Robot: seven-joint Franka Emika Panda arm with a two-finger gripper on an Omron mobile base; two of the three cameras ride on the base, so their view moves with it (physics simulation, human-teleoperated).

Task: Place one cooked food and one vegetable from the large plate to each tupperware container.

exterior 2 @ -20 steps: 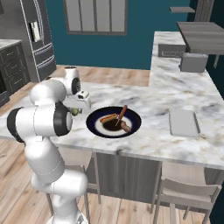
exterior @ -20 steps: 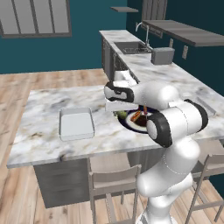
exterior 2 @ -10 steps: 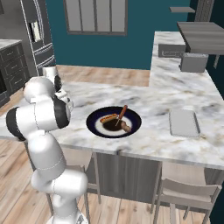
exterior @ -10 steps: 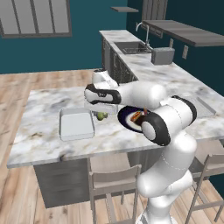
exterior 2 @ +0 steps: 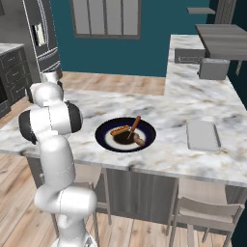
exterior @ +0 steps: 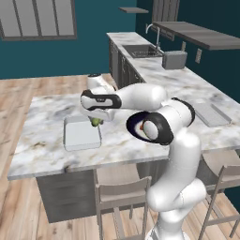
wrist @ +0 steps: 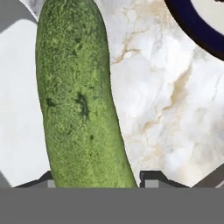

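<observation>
Fingers [wrist: 97, 183] clamped on cucumber [wrist: 76, 92] at edge of tupperware container [exterior: 81, 133], large plate [exterior 2: 125, 134] well apart on counter [exterior 2: 159, 111]; early release risks cucumber rolling off rim

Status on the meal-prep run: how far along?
Done: nothing in either container yet. In hand: gripper holds a cucumber at the edge of the left-side container. Left: drop it there, add a cooked food from the plate, then fill the other.
</observation>
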